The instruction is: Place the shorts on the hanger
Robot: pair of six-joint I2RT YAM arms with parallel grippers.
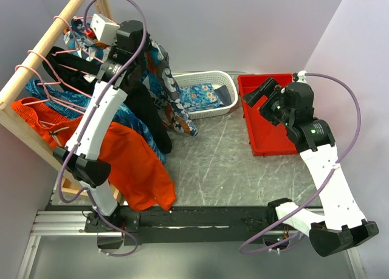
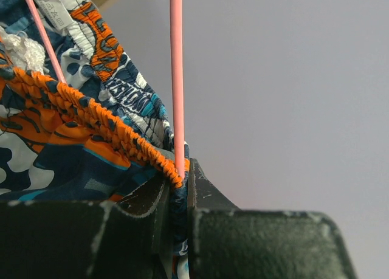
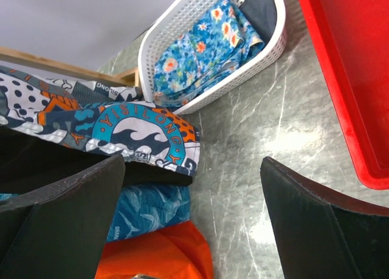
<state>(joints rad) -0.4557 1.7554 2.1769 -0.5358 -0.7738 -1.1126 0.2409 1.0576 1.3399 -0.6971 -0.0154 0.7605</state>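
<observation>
Top external view: the marble tabletop (image 1: 225, 163) fills the middle, and the shorts (image 1: 165, 87) hang at upper left beside the wooden rack (image 1: 36, 54). Right of them sits a white basket (image 1: 213, 112). The right hand (image 3: 194, 188) gapes wide and empty above the tabletop. The left hand (image 2: 177, 188) is clamped on the shorts' orange waistband, where the pink hanger (image 2: 176, 78) wire meets it.

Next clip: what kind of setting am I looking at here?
Most likely a robot lab test bench staged as a laundry corner: two robot arms mounted at a marble-look table, a wooden clothes rack, and a white basket of cloth.
</observation>
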